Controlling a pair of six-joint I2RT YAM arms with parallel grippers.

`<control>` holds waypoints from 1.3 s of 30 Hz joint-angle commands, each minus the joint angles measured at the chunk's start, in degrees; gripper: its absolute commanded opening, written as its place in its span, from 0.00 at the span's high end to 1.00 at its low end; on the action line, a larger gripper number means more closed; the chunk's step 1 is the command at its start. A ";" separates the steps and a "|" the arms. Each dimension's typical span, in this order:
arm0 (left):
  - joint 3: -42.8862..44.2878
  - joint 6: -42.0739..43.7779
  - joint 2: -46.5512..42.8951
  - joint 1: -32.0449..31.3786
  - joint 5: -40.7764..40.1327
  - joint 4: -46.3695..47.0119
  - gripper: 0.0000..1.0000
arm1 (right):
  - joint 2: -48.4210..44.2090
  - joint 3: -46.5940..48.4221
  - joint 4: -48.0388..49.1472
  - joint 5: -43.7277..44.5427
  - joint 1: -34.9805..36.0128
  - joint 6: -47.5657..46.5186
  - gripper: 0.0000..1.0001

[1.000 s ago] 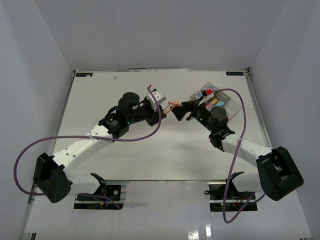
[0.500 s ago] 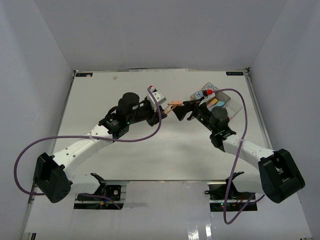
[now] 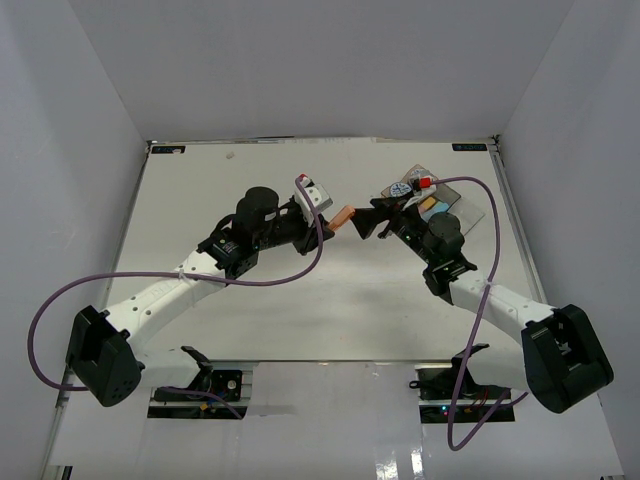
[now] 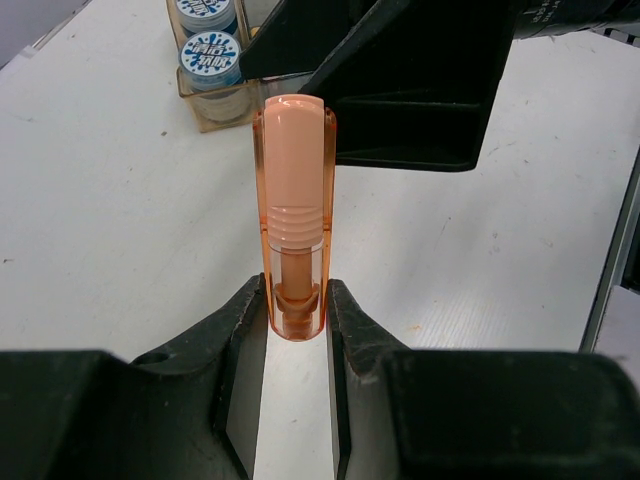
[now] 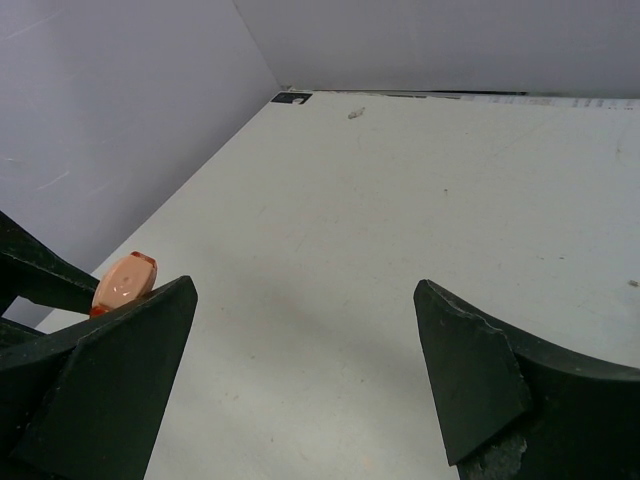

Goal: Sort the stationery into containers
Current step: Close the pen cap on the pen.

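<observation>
Over the table (image 4: 100, 220) middle, the left gripper (image 4: 297, 300) is clamped on the bottom end of the orange piece (image 4: 296, 180). Its cap sits beside one finger of the right gripper (image 5: 305, 300), whose fingers are wide apart. The containers (image 4: 222, 118) wait beyond. If the fingers close this much off-centre, the piece may be knocked loose and fall.

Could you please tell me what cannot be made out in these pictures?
- Top view: joined transparent plastic trays, contents too small, partly under the right arm.
- Left wrist: open right gripper hides the trays behind the two blue-and-white rolls.
- Right wrist: peach capped pen-like piece, only its tip shows.
</observation>
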 commanded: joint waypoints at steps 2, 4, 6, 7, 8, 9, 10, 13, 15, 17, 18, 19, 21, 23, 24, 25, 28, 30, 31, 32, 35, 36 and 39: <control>-0.52 0.40 -1.85 -0.16 1.79 1.54 0.73 | -1.07 2.03 0.65 -0.24 -0.32 -0.71 0.04; -0.78 0.49 -1.94 -0.16 1.53 1.89 0.73 | -1.24 2.03 0.39 -0.33 -0.23 -0.71 0.04; -1.66 1.11 -2.37 -0.25 1.09 2.51 0.74 | -2.20 1.77 -0.92 0.46 -0.32 -1.67 0.04; -2.10 1.63 -3.07 -0.16 0.65 3.38 0.73 | -2.73 1.85 -2.24 1.77 -0.58 -2.03 0.04; -2.71 3.12 -3.43 -0.16 0.21 4.00 0.74 | -3.26 2.12 -3.90 1.87 -0.84 -2.55 0.04; -4.11 4.09 -3.95 -0.25 -0.31 4.87 0.73 | -4.40 3.34 -8.62 1.09 -1.19 -3.86 0.04; -4.82 5.14 -4.39 -0.16 -0.84 4.97 0.74 | -5.02 4.48 -12.06 0.82 -1.89 -4.66 0.04; -7.89 10.15 -6.41 -0.25 -2.42 8.04 0.74 | -6.87 11.15 -29.49 0.02 -2.60 -9.05 0.04; -9.56 14.09 -7.82 -0.16 -2.52 8.57 0.76 | -7.74 16.41 -40.50 -1.72 -2.78 -11.86 0.04; -10.36 16.22 -8.70 -0.25 -2.17 8.66 0.77 | -7.92 19.68 -46.00 -3.31 -2.78 -12.84 0.05; -10.62 17.10 -8.97 -0.33 -1.55 8.57 0.79 | -8.01 21.26 -49.41 -5.32 -2.78 -13.02 0.05; -10.80 18.50 -9.23 -0.33 -1.20 8.66 0.80 | -7.84 24.15 -51.54 -6.38 -2.78 -13.02 0.07; -11.68 19.91 -9.85 -0.77 -0.58 8.57 0.82 | -6.44 26.89 -56.90 -9.97 -2.69 -12.93 0.11; -12.38 21.84 -10.20 -1.56 -0.84 8.40 0.82 | -4.34 31.01 -61.98 -12.62 -2.61 -12.75 0.16; -12.56 22.37 -10.11 -1.91 -1.11 8.31 0.83 | -3.80 32.08 -63.15 -14.63 -2.26 -12.75 0.18; -12.65 23.16 -10.11 -2.09 -1.02 8.22 0.83 | -3.36 32.87 -64.12 -15.35 -1.91 -12.75 0.21; -12.56 23.87 -9.58 -2.79 -0.93 7.35 0.83 | -2.21 34.28 -65.62 -17.46 -0.76 -12.40 0.24; -12.65 24.57 -9.58 -3.15 -1.54 7.08 0.83 | -1.51 34.46 -66.23 -18.69 -0.23 -12.14 0.28; -12.65 24.75 -9.58 -3.23 -1.72 7.08 0.83 | -1.25 34.46 -66.32 -19.05 -0.14 -12.05 0.29; -12.82 25.01 -9.67 -3.32 -1.90 7.17 0.83 | -0.81 34.29 -66.41 -19.31 0.03 -11.88 0.30; -12.82 25.28 -9.59 -3.50 -2.16 7.08 0.84 | -0.02 34.02 -66.41 -20.37 0.38 -11.26 0.36; -12.91 25.28 -9.50 -3.59 -2.16 7.08 0.84 | 0.07 33.76 -65.98 -20.89 0.73 -10.91 0.37; -13.00 25.45 -9.23 -3.76 -2.25 7.17 0.84 | 0.25 33.50 -65.18 -21.42 1.52 -10.30 0.41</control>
